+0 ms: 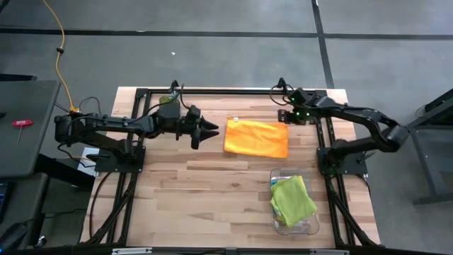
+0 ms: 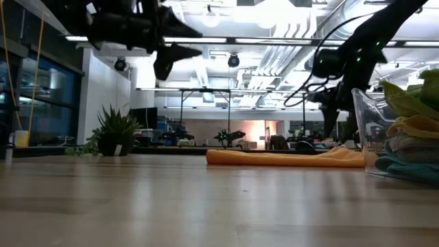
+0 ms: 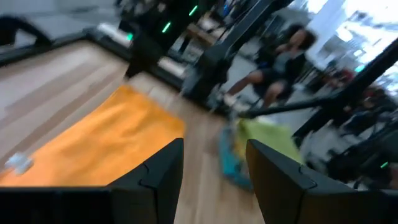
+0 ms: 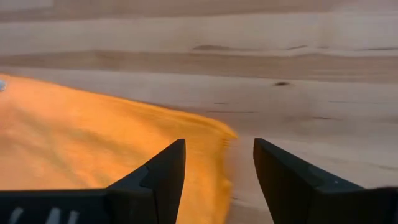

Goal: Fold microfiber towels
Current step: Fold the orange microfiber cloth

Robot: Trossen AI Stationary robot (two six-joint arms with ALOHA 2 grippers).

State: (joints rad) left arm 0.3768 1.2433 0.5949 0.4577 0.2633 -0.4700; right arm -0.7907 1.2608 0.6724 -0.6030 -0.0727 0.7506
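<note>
On the table (image 1: 212,184), orange towel (image 1: 256,138) flat, both grippers apart.

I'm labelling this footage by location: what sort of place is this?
Probably an open-plan robotics lab or workshop: exposed ceiling ducts and strip lights, more equipment benches beyond the pale wooden table, and a seated person nearby.

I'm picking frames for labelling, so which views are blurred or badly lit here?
Left wrist view: heavy motion blur smears the orange towel and the room behind it. Low view: bright ceiling lights leave the left gripper and the right arm nearly as silhouettes, and the clear bin is cut by the frame edge. Right wrist view: slightly soft on the towel's edge. High view: evenly lit, sharp.
</note>
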